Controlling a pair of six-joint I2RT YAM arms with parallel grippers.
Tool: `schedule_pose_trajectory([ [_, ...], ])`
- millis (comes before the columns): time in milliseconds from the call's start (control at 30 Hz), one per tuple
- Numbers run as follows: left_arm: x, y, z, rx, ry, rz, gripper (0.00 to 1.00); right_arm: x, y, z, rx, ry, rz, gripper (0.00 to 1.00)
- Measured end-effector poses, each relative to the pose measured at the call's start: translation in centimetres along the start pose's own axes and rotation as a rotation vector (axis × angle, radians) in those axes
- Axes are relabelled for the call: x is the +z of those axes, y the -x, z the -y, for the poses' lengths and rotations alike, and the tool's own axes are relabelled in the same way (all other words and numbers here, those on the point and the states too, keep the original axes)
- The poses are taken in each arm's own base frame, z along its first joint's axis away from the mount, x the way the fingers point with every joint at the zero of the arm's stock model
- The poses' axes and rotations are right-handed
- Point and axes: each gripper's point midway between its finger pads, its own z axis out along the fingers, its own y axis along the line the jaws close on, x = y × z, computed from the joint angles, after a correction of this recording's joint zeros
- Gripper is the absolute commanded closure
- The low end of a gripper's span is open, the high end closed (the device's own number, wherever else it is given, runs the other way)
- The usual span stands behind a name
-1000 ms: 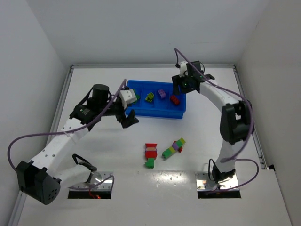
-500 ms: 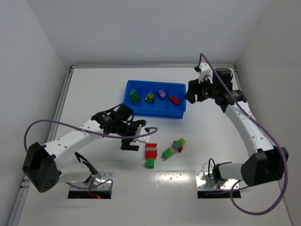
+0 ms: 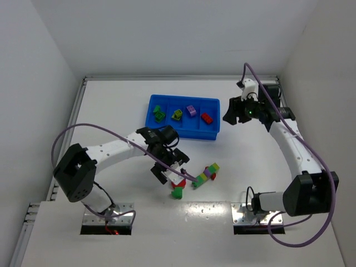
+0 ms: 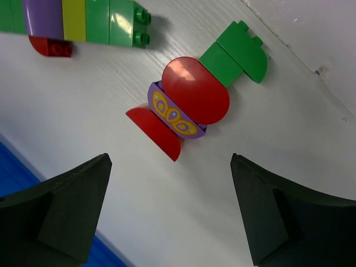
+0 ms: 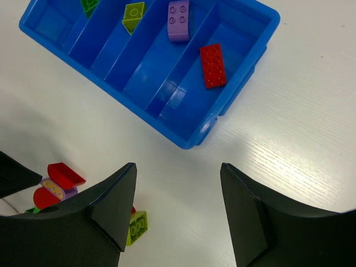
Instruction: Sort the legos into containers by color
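The blue tray point(image 3: 183, 129) holds a green brick point(image 3: 159, 114), a yellow-green brick point(image 3: 177, 114), a purple brick point(image 3: 191, 110) and a red brick point(image 3: 207, 117), one per compartment. On the table lie a red, purple and green stack point(image 3: 178, 188) and a longer multicolour stack point(image 3: 204, 174). My left gripper point(image 3: 169, 168) is open and empty just left of the red stack point(image 4: 192, 103), which lies ahead of the jaws. My right gripper point(image 3: 228, 113) is open and empty, right of the tray point(image 5: 192, 119). The red brick point(image 5: 213, 65) shows in its view.
The multicolour stack point(image 4: 83, 22) lies beyond the red stack in the left wrist view. The tray's edge point(image 4: 14, 172) is close by the left finger point(image 4: 61, 211). A purple cable hangs along each arm. Raised rails border the table's sides.
My left gripper has moved from the tray's left end down to the red stack on the table. My right gripper has drawn back from above the tray to its right.
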Motion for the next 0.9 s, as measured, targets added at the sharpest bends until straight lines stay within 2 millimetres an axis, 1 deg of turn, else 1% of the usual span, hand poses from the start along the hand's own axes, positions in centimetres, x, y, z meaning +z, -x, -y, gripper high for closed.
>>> schedule_pose_trajectory([
  [133, 0.7, 0.1, 0.0, 0.099, -0.068, -0.002, 0.06, 0.1, -0.3, 0.8, 0.019, -0.007, -0.005, 0.38],
  [300, 2.1, -0.3, 1.0, 0.184, -0.164, -0.005, 0.06, -0.1, -0.2, 1.1, 0.031, -0.005, 0.000, 0.38],
  [400, 2.8, -0.3, 1.4, 0.208, -0.201, 0.002, 0.06, -0.2, -0.2, 1.2, 0.036, -0.002, 0.001, 0.38],
  [600, 3.5, 0.2, 1.1, 0.273, -0.217, 0.012, 0.06, -0.2, -0.3, 1.4, 0.045, 0.005, 0.002, 0.38],
  [733, 4.4, 0.5, 0.9, 0.305, -0.234, 0.019, 0.06, 0.0, -0.5, 1.5, 0.053, 0.011, -0.004, 0.38],
  [900, 5.6, 0.2, 1.5, 0.314, -0.277, 0.026, 0.06, 0.2, -0.7, 1.8, 0.065, 0.017, -0.010, 0.38],
])
